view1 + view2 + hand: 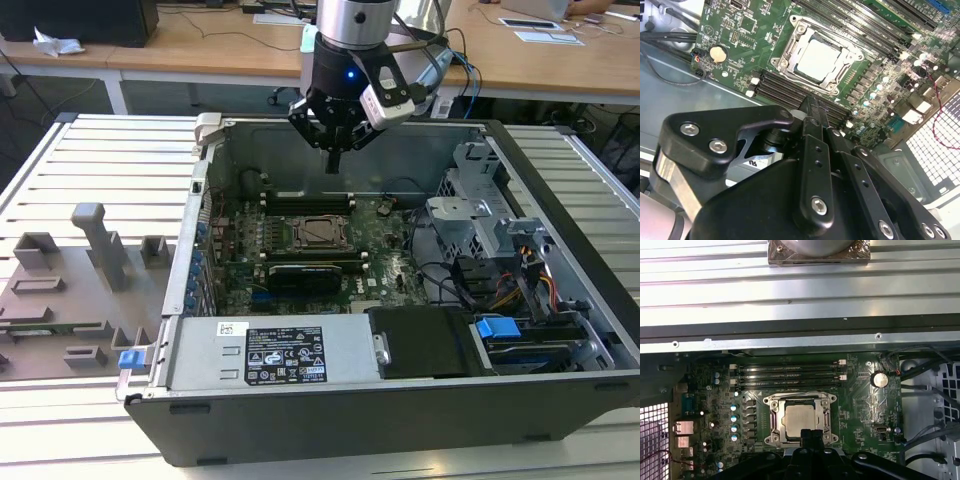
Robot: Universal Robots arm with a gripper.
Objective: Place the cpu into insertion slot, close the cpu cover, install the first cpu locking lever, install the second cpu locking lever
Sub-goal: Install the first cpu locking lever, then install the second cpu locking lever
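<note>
The cpu (320, 231) (819, 59) (800, 417), a silvery square chip, lies flat in the insertion slot (782, 62) (771, 401) in the middle of the green motherboard. The cpu cover (844, 74) (828, 420), a silver frame, lies down around the chip. My gripper (335, 162) (812, 102) (811, 434) hangs above the board, a little toward the case's rear wall from the socket. Its black fingers (810, 120) are pressed together, shut, with nothing between them, and it stands clear of the board.
The board sits deep inside an open computer case (400, 150) with tall metal walls. Memory slots (787, 375) run beside the socket. A drive cage (480, 210) and cables fill the exterior view's right; a power supply (270, 350) is in front. A grey fixture plate (70, 290) lies outside.
</note>
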